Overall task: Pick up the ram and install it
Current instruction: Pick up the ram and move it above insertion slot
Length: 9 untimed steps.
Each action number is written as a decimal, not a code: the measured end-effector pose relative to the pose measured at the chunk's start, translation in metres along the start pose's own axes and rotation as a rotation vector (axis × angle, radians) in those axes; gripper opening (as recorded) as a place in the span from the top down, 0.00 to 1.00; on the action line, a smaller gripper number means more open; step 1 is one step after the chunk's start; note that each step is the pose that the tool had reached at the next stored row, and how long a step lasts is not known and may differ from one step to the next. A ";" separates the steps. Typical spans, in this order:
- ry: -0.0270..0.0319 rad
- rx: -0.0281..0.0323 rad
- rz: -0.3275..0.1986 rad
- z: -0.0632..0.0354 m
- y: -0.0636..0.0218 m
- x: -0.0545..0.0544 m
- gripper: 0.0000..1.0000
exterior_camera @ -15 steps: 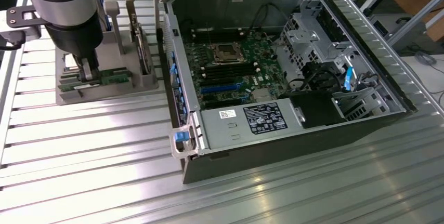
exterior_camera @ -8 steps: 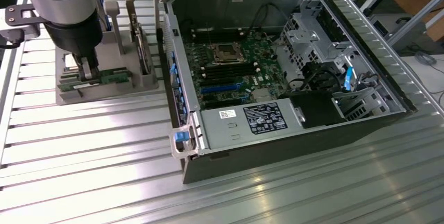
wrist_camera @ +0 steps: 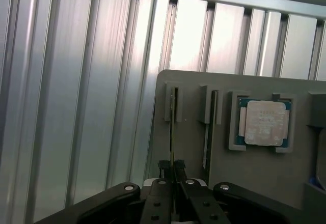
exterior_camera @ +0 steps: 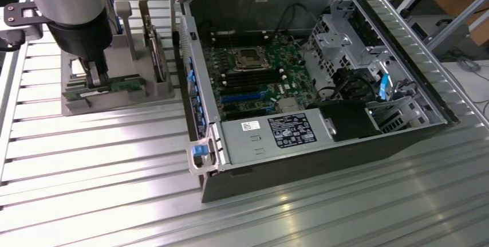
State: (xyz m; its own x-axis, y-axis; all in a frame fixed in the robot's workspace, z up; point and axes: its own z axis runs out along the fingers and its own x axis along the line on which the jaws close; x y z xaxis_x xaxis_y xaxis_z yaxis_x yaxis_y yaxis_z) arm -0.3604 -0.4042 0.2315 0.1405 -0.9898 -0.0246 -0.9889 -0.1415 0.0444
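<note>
An open computer case (exterior_camera: 306, 172) lies on the ribbed aluminium table (exterior_camera: 99, 189). Its motherboard (exterior_camera: 260, 75) faces up, showing a CPU socket (exterior_camera: 250, 58) and blue slots (exterior_camera: 243, 97). A grey power supply (exterior_camera: 260, 141) with a white label sits along the near side. Just beside the case, at the exterior view's left, stands a grey holder (exterior_camera: 84, 105). A square silver CPU chip (wrist_camera: 264, 123) rests in one of its recesses.

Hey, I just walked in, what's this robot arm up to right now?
The arm's pincer is down at the gray holder beside the open computer case. It is closed on the thin top edge of the ram, which stands upright in its holder slot. The ram is not yet lifted out or installed in the case.
</note>
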 end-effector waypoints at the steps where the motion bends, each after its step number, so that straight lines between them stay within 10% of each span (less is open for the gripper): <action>1: 0.0001 0.0000 0.000 -0.0013 0.0001 0.000 0.87; 9: 0.0000 0.0001 0.000 -0.0071 0.0003 0.000 0.87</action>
State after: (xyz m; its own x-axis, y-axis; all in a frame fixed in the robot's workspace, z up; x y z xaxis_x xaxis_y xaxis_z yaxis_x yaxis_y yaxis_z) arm -0.3604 -0.4042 0.2387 0.1405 -0.9898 -0.0246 -0.9889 -0.1415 0.0444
